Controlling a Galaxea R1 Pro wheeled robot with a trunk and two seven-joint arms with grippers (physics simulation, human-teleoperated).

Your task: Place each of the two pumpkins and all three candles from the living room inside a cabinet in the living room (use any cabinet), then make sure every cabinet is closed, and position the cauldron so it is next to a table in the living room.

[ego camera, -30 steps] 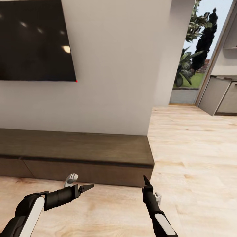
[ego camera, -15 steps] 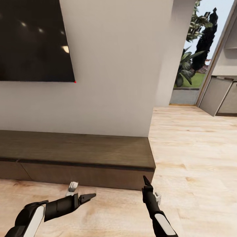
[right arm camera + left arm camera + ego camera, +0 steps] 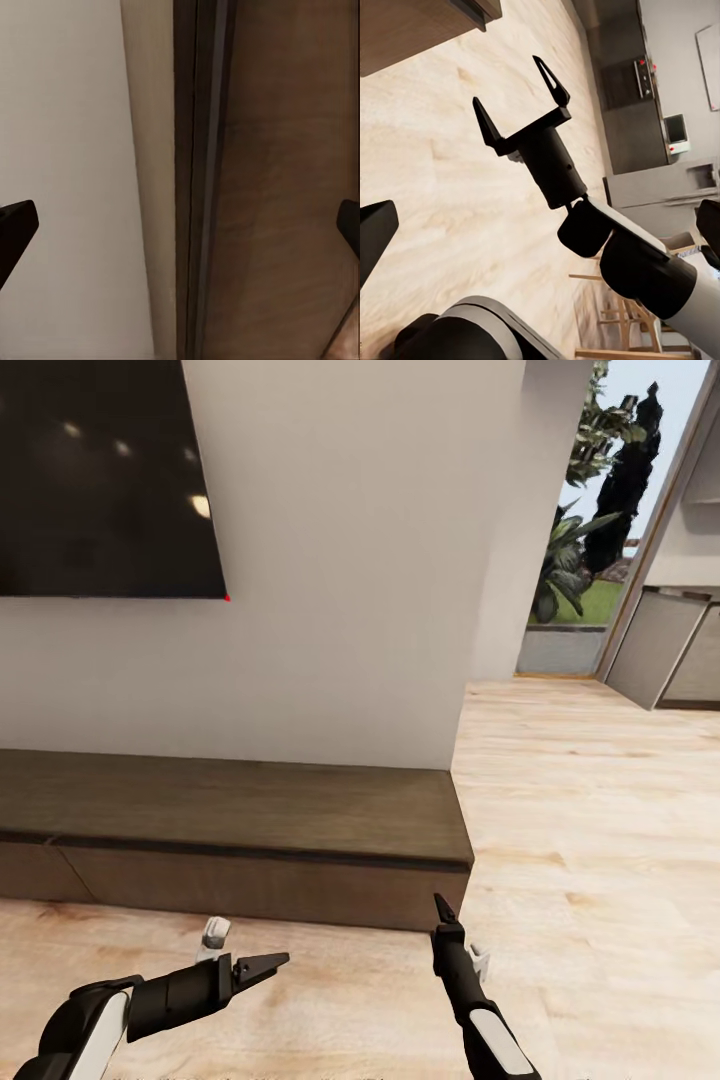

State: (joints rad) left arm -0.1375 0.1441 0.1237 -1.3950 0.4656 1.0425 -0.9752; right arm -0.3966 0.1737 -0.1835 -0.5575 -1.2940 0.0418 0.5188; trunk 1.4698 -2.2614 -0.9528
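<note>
Ahead, the cabinet (image 3: 240, 830) runs along the white wall (image 3: 350, 560) from nine o'clock to the centre of the head view, every drawer front flush and closed. Above it at ten o'clock hangs a black screen (image 3: 100, 480). The left end effector (image 3: 262, 964) hovers over the wooden floor (image 3: 590, 820) at seven o'clock, aimed sideways; its prongs are spread wide. The right end effector (image 3: 521, 101), at six o'clock, is released, prongs spread and empty, aimed at the cabinet's end.
</note>
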